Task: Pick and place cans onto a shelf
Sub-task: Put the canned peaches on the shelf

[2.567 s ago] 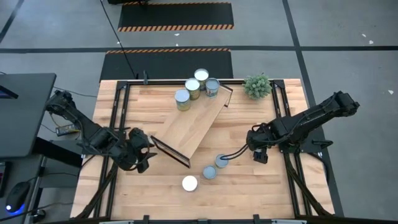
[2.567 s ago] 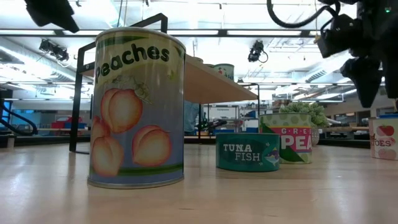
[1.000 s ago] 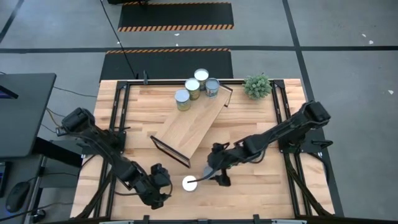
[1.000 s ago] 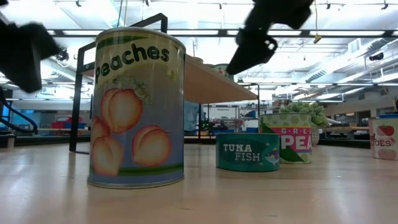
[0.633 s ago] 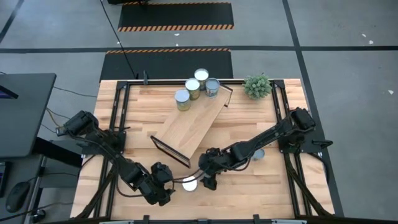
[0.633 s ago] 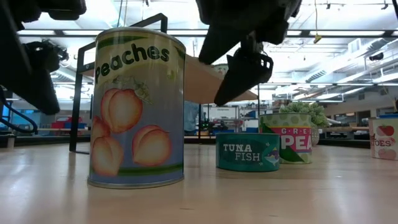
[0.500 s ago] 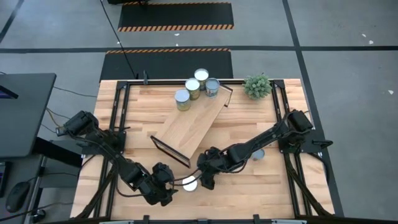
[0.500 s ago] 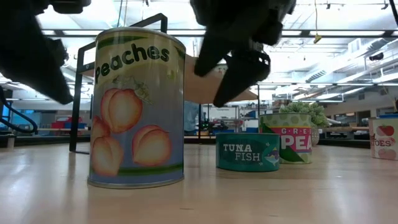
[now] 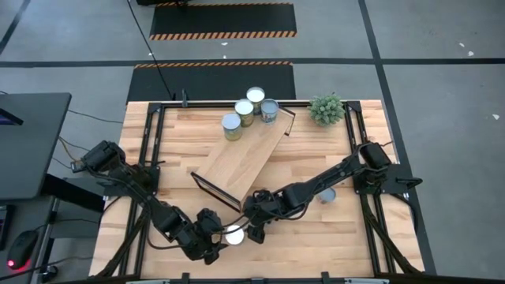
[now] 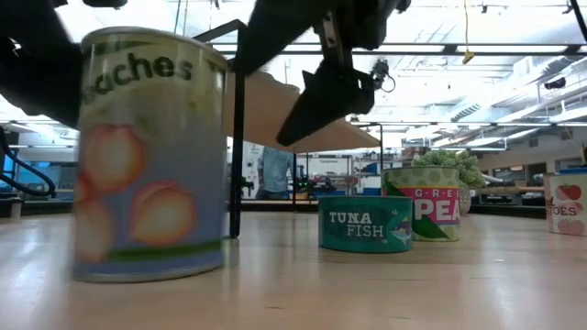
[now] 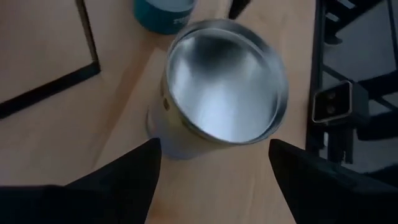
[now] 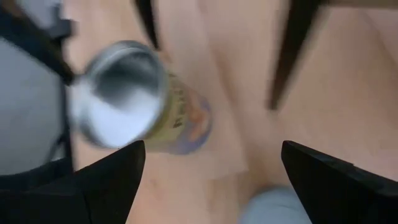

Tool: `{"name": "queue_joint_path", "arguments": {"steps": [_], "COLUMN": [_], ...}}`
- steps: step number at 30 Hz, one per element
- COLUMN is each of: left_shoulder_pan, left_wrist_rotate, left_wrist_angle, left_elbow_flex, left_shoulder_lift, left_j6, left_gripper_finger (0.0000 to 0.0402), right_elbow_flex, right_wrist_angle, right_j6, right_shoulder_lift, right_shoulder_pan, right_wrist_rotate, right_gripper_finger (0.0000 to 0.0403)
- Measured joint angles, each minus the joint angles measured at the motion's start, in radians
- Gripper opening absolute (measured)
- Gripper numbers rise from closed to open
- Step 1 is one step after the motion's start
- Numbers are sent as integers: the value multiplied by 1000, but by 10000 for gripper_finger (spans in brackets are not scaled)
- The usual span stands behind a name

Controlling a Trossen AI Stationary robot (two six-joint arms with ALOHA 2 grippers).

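Observation:
A tall Peaches can [image 9: 233, 234] with a silvery top stands upright near the table's near edge; it also shows in the low view [image 10: 151, 151]. My left gripper [image 9: 211, 239] is open just left of it, the can still ahead of its fingertips. My right gripper [image 9: 252, 223] is open just right of it and hangs above the table in the low view [image 10: 316, 101]. The can [image 12: 134, 99] lies off one right finger. The shelf [image 9: 245, 162] lies slantwise mid-table, with several cans [image 9: 245, 112] at its far end. My left gripper: the can's side wall [image 11: 158, 127] stands right at one fingertip [image 11: 152, 149]; I cannot tell whether they touch. My right gripper: one fingertip [image 12: 134, 152] is close by the can's lower side [image 12: 180, 137]; I cannot tell whether it touches.
A teal tuna can [image 10: 365, 225], a green peas can [image 10: 431, 203] and another can [image 10: 569, 203] stand on the table to the right. One can [image 9: 327, 195] shows under my right arm. A small plant [image 9: 326, 109] stands at the far right corner.
My right gripper has gone toward the table's left edge, up to the Peaches can. The can has slid a little toward the left and the near edge, staying upright. My left gripper has edged toward the can.

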Motion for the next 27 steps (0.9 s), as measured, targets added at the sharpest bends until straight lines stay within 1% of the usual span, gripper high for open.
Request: {"name": "queue_joint_path", "arguments": {"steps": [5,7,12,14,17,19,22,25,27], "left_shoulder_pan": [1,3,19,33,48,54,61,69,71], "left_wrist_rotate": [37,69,93,126,204,232,240,241,249], "left_wrist_angle": [9,3,-27,-33,-41,-51,-57,-50,-55], "left_elbow_flex": [0,0,0,0,0,0,0,0,0], "left_shoulder_lift": [0,0,0,14,49,70,80,80,80], "left_j6": [21,32,100,124,152,156,165,199,156], "left_gripper_finger": [314,315,316,316,316,316,316,316,316], "right_elbow_flex": [-1,0,-1,-1,-1,-1,-1,-1,-1], "right_wrist_angle": [-9,-10,-29,-37,-42,-54,-76,-104,-131], "right_j6": [-13,-24,-64,-75,-78,-88,-100,-98,-95], "right_shoulder_lift": [0,0,0,0,0,0,0,0,-1], "right_shoulder_pan": [-8,-11,-10,-11,-14,-17,-17,-16,-17], "right_wrist_rotate": [-2,-14,-22,-22,-22,-22,-23,-65,-101], "right_gripper_finger": [384,384,384,384,383,383,382,382,382]}}
